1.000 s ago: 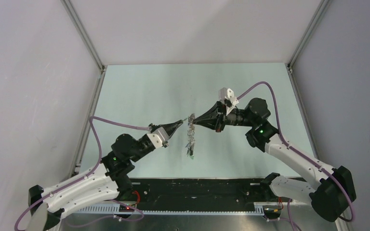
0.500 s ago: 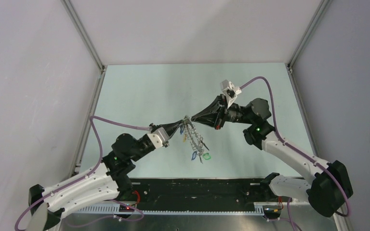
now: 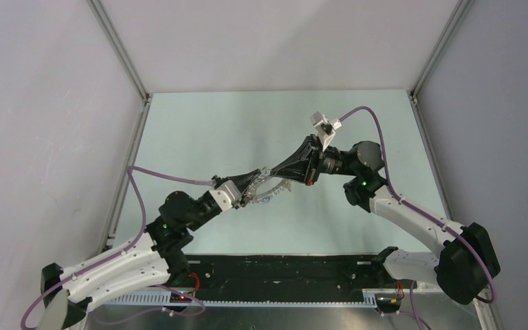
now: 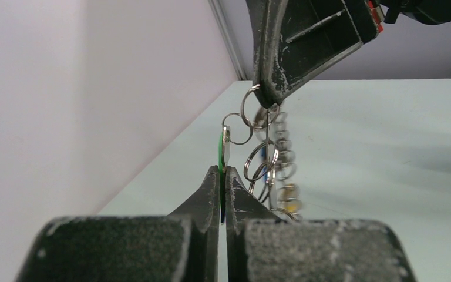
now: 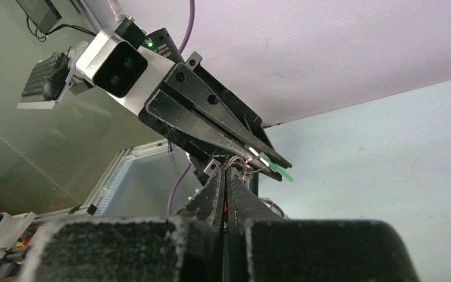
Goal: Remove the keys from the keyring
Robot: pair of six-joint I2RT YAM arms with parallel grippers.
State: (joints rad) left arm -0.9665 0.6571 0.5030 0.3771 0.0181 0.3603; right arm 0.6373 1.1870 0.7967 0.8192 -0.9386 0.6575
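Left claw [image 4: 223,171] clamps a green key [image 4: 221,148]; right claw [image 4: 265,97] pinches the keyring [image 4: 242,111]. Other keys [image 4: 288,192] dangle between them over the table [image 4: 376,153].

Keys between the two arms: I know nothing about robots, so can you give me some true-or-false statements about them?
The keys lie flat. False: they hang above the table, between the arms.
The left jaws pinch a green tag. True.
The right jaws stand wide open. False: they are shut on a small wire ring.
Several wire rings link the bunch. True.
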